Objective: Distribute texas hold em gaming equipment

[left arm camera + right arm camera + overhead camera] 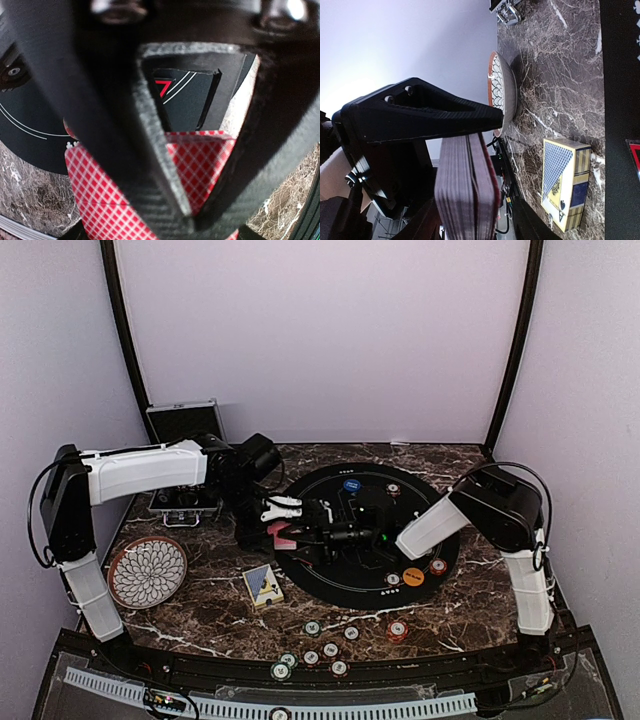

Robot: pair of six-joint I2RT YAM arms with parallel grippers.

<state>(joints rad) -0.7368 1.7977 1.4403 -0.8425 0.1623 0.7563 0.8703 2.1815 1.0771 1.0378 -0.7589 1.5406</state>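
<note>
The left arm's fingers (155,150) are clenched on the red-backed playing cards (200,160), holding the deck over the left rim of the round black mat (320,585). The right arm's fingers (420,115) reach the deck from the mat's centre side, one lying against it; whether they grip it I cannot tell. The deck sits between both arms, equally near each. Its long axis is unclear.
</note>
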